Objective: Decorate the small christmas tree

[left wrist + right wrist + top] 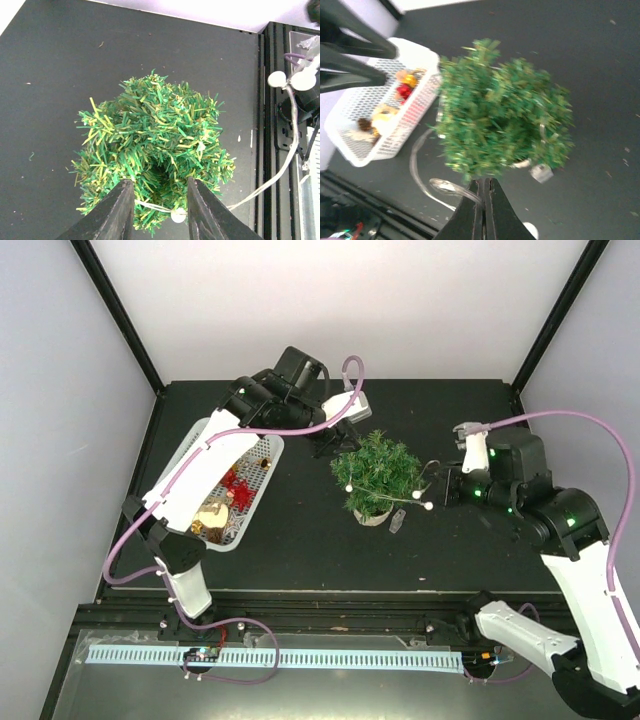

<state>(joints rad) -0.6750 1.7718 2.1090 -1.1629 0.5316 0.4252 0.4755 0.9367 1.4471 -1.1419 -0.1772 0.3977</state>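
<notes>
String [287, 165] being draped on tree [377, 470], stood mid-table, R of basket [195, 455]. R gripper [484, 181] clenched, prob. on string. L gripper [160, 181] released, string passing between jaws. Next: string to be tucked into sprigs w/o tipping tree.

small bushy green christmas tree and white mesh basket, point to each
small bushy green christmas tree [377, 468], top external view, middle of the foliage
white mesh basket [264, 466], top external view, bare mesh by its right rim
</notes>
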